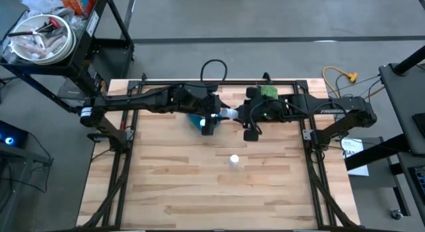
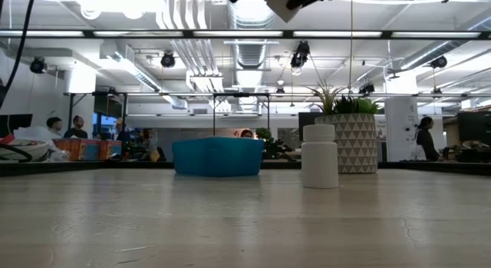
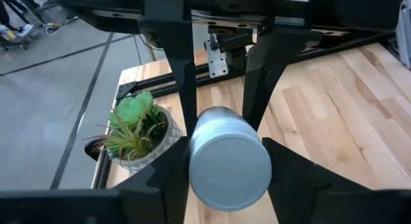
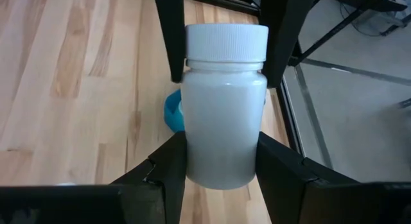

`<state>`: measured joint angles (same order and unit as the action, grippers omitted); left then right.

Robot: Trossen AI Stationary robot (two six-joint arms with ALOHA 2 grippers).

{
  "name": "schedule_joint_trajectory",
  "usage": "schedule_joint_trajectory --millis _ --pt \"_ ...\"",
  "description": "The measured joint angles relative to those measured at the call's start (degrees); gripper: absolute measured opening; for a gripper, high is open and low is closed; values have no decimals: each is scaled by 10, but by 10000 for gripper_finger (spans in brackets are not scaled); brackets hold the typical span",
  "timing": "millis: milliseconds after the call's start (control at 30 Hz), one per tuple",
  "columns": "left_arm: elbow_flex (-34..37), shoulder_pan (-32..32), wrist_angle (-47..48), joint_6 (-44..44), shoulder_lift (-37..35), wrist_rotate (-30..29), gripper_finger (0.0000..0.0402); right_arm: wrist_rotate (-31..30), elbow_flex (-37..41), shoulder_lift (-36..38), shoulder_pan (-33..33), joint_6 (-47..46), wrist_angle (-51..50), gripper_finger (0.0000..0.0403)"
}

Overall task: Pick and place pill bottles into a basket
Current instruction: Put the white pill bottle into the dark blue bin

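Observation:
A white pill bottle is held level in the air between both grippers, just right of the blue basket. My left gripper is shut on its left end and my right gripper on its right end. A second pill bottle stands upright on its base on the table's middle, and it also shows in the low view to the right of the basket. Another bottle's white top shows in the blue basket. My left gripper pinches the bottle's capped end between its two fingers, coming down at a slant from the table's left. The bottle is lifted clear and lies level. My right gripper pinches the bottle's body near its base between its two fingers, coming down at a slant from the table's right, along the bottle. The cap points away from it, toward the left gripper.
A white pot with a green plant stands at the far edge, behind the right gripper, and also shows in the left wrist view. A black frame rail runs along the far edge. The near half of the table holds only the standing bottle.

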<state>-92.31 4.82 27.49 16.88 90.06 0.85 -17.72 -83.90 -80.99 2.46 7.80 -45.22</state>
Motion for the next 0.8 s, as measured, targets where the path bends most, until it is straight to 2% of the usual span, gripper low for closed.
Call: schedule_joint_trajectory --millis 200,333,633,800 --pt "0 0 0 0 0 -2 145 0 0 0 0 -1 0 147" --pt "0 0 0 0 0 0 145 0 0 0 0 -1 0 164" --pt "0 0 6 -2 0 5 145 11 0 3 0 0 3 257" --pt "0 0 31 -2 0 -16 145 12 0 15 -1 -16 2 307"
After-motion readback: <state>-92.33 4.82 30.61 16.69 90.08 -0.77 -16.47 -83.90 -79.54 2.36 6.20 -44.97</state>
